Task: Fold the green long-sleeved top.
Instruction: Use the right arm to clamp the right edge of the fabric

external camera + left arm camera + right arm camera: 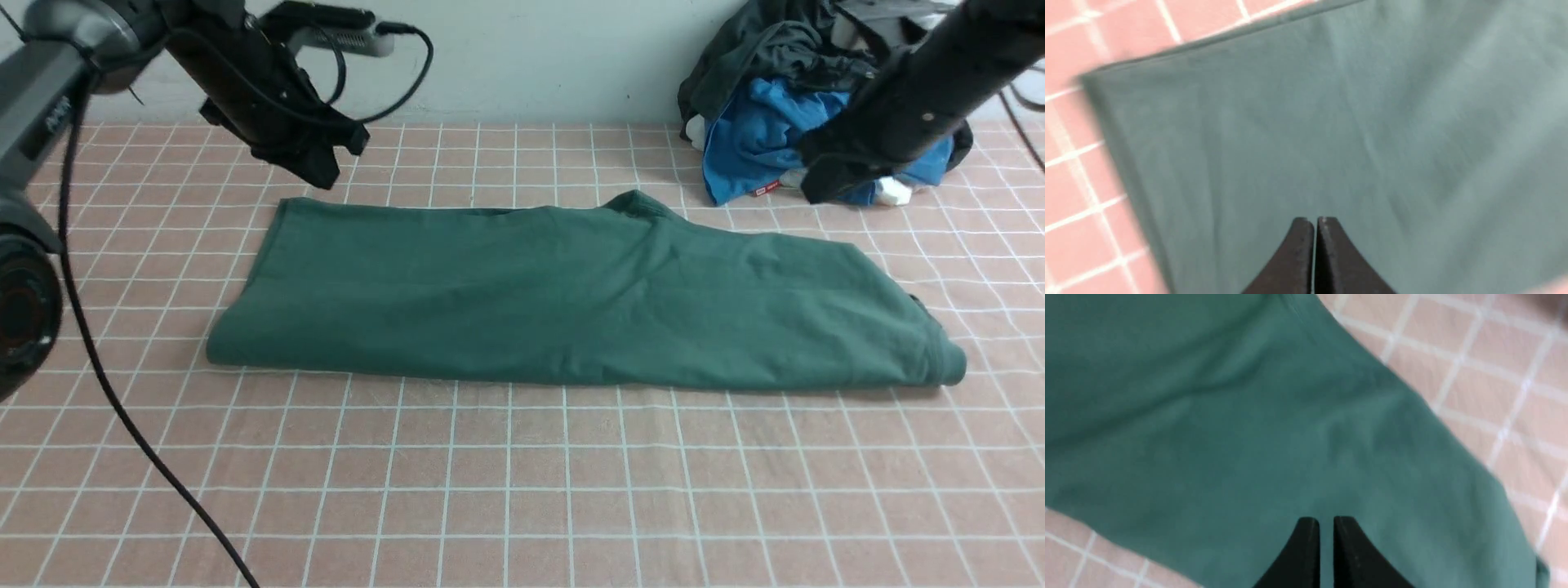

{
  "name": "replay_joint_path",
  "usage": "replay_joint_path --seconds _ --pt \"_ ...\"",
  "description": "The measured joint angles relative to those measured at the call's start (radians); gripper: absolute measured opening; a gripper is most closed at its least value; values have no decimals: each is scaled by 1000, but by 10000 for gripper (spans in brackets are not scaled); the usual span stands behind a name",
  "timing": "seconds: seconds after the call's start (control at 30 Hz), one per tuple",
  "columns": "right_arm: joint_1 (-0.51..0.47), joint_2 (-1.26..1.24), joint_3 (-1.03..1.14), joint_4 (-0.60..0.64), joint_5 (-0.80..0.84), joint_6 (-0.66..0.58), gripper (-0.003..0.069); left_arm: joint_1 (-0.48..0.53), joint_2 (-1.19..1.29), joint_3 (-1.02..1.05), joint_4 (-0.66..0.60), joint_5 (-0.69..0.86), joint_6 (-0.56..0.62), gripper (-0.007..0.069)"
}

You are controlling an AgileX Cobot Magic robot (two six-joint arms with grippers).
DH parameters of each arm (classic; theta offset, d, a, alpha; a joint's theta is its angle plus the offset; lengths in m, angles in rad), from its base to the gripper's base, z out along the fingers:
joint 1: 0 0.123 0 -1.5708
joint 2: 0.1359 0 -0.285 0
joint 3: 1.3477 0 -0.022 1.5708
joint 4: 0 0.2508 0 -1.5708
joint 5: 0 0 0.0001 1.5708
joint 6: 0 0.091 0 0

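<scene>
Across the grid-patterned surface (506, 474), the green top (571, 302) stretches left to right, left claw (1315, 222) together, right claw (1327, 522) slightly apart.

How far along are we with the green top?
Done: the green top lies as a long, low strip, apparently folded over, sleeves mostly out of sight. In hand: nothing; the left tool is shut and the right tool slightly open, both over the cloth. Left: probably folding the strip's ends in, since it is stretched out wide.

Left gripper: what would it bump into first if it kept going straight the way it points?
Probably the green top: it lies ahead of the left gripper, though how far is unclear.
</scene>
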Motion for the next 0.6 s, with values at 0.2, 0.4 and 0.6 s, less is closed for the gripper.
replay_joint_path --seconds 0.2,0.4,0.6 --pt "-63 2 274 -78 -11 68 52 0 -285 300 -74 2 88 -7" --pt "-80 0 353 -204 -153 234 111 0 -674 695 -77 -27 144 -7" --pt "-80 -18 352 -253 -257 297 290 0 -1069 982 22 -212 124 -7"
